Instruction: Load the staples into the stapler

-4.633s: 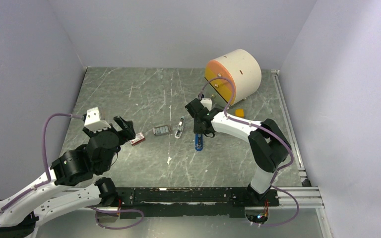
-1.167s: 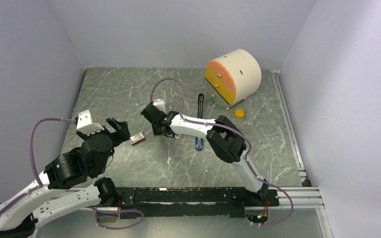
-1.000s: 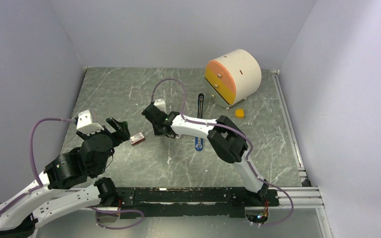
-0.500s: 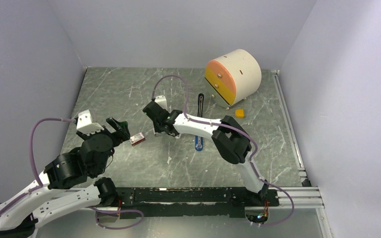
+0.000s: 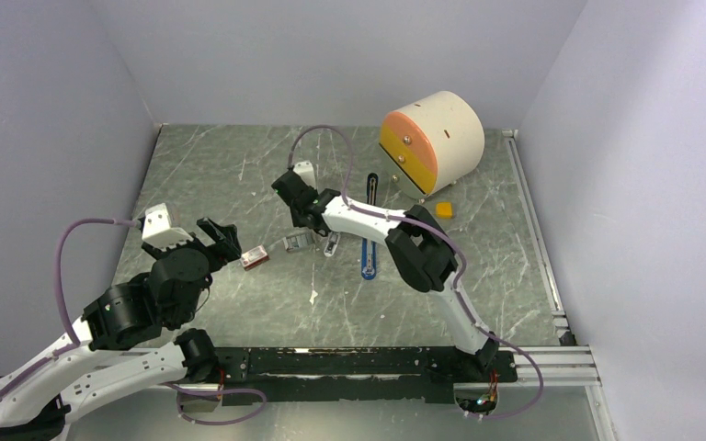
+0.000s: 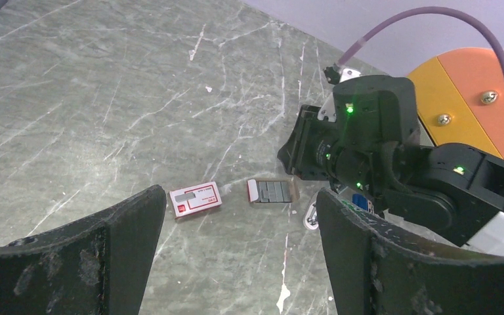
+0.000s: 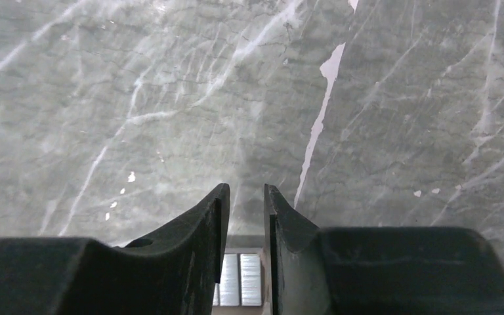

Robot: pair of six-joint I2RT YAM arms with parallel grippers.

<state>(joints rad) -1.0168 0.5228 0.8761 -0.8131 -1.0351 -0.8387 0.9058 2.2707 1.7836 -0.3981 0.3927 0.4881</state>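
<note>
Staples (image 5: 296, 243), small dark-grey ribbed metal block: lying flat on the grey marbled table (image 5: 230, 165), about midway between near and far edges, a little left of centre. Not picked up, not loaded. Slim bright-blue stapler with black parts (image 5: 368, 265): lying to the right of the block and apart from it, a short pale-blue-and-white piece (image 5: 332, 244) between the two. Stapler open or shut: open.

Judged progress: stapler already open, staples not yet loaded. Left to do: grasping the block, seating the strip, closing the stapler.

Right gripper (image 7: 246, 191): extended across toward the left side, hovering just past the block on its far-edge side, pointing down at bare table. Jaws barely parted, a narrow slit, nothing between them.

Left gripper (image 6: 241, 194): raised near the left edge, aimed at the block and at a small red-and-white cardboard box (image 6: 195, 199) just beside it. Jaws spread wide, empty.
</note>
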